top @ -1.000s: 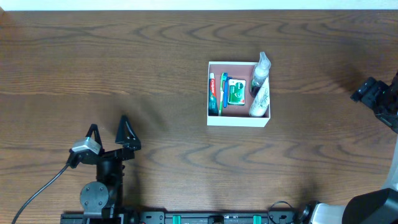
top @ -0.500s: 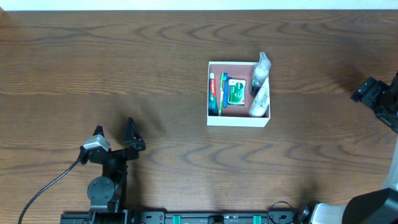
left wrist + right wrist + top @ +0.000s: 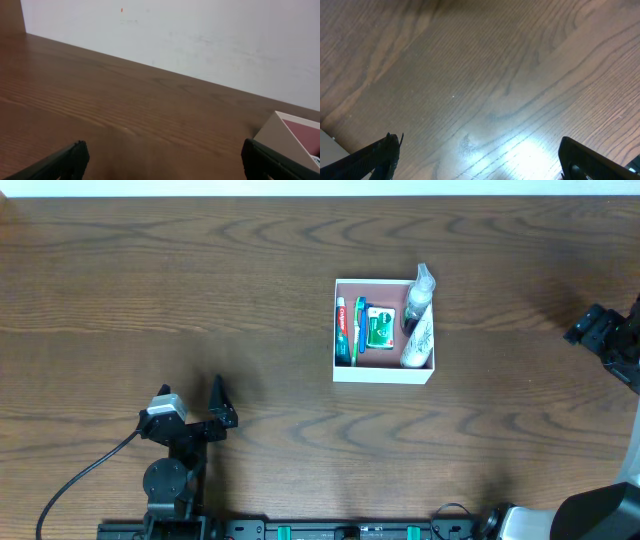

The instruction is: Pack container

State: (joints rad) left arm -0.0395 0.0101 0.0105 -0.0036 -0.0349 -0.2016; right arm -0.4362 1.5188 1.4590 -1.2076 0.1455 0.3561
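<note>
My top camera looks straight down on the whole table [image 3: 200,280]. My left wrist camera looks low across it, sharing the container [image 3: 280,137] at lower right. My right one stares close at wood.

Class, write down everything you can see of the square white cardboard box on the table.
The square, shallow white cardboard box sits flat on the brown wooden table, right of centre, open-topped, with thin white walls and a dusty-pink inside. Inside lie a red-and-white tube by its left wall, two slim toothbrushes, one green and one blue, a green packet, and a white tube along its right wall, and a clear bottle, its top poking over the far rim. Nothing else touches it.
</note>
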